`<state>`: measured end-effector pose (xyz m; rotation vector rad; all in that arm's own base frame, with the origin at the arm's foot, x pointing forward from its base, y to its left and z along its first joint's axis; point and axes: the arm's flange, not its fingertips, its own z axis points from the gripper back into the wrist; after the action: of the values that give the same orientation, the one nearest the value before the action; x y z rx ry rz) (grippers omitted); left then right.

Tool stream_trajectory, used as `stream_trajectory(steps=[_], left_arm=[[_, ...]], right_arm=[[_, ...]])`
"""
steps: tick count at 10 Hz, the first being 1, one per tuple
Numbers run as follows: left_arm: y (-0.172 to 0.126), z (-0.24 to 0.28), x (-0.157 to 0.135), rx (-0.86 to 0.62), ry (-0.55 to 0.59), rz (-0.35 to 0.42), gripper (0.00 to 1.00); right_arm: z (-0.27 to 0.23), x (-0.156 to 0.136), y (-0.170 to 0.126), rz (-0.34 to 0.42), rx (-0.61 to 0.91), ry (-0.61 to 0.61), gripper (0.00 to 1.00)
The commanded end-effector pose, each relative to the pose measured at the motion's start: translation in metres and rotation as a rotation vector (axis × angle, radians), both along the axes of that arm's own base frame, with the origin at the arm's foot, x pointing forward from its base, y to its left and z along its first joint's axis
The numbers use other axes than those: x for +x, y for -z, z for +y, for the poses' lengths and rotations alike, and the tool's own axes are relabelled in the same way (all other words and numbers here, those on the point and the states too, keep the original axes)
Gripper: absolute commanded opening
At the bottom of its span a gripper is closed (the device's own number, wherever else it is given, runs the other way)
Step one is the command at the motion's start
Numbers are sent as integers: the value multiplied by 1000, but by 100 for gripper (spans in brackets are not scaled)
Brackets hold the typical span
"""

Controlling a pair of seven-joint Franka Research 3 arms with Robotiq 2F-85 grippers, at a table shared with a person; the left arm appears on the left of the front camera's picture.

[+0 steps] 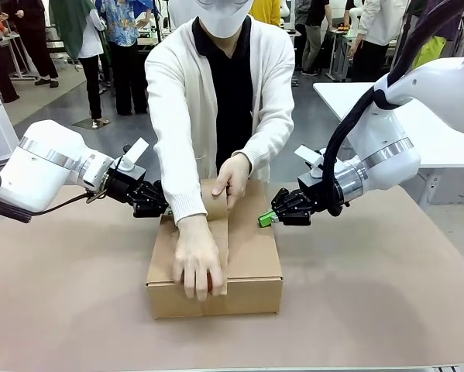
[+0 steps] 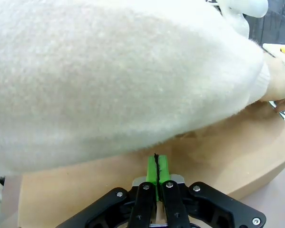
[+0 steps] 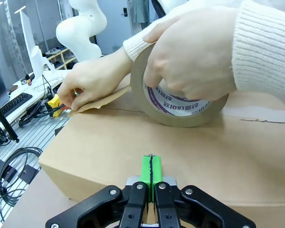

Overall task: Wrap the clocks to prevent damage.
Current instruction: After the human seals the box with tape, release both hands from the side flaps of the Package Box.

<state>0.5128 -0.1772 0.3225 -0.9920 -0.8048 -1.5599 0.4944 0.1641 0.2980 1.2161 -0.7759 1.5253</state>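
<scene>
The clocks are out of view. A closed brown cardboard box [image 1: 251, 256] lies mid-table. A person's hand [image 1: 232, 178] holds a brown tape roll [image 3: 185, 111] on the box's far edge, and the other hand [image 1: 195, 263] presses a tape strip [image 1: 218, 232] down at the near edge. My left gripper [image 1: 163, 208] is shut, its green pads [image 2: 157, 166] together at the box's left far corner, under the person's white sleeve [image 2: 109, 80]. My right gripper [image 1: 265, 219] is shut too, its pads [image 3: 151, 167] against the box's right side.
Brown paper covers the table [image 1: 371, 302], with free room in front of and to the right of the box. A white table [image 1: 441, 132] stands at the back right. Several people stand far behind.
</scene>
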Motion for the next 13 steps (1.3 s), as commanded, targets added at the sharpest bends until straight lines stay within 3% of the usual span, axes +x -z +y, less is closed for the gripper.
stream_trajectory(steps=[1, 13], left_arm=[[4, 1, 1, 7, -9, 2, 0], [4, 1, 1, 7, -9, 2, 0]], right_arm=[[0, 0, 3, 3, -3, 10, 1], [0, 0, 3, 3, -3, 10, 1]])
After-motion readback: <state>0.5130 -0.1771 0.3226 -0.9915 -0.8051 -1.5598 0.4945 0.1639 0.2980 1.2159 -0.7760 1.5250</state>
